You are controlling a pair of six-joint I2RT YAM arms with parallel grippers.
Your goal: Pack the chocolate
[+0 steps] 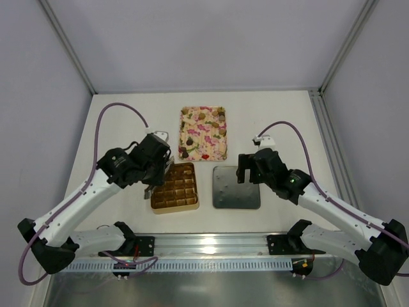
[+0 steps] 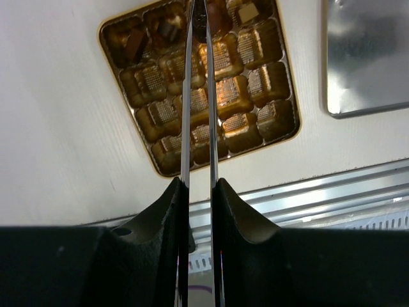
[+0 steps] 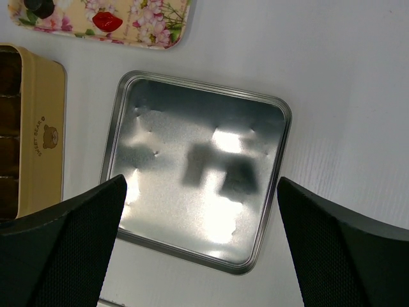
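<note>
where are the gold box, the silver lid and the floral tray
gold box [image 3: 45, 89], right wrist view, on its side wall above the bear print
silver lid [image 3: 195, 169], right wrist view, on the middle of its inner face
floral tray [image 3: 160, 22], right wrist view, on a flowered patch by its corner

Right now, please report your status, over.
Left gripper pinching a dark chocolate piece over the gold box. Right gripper open above the lid. Box mostly empty. Nothing blocking.
</note>
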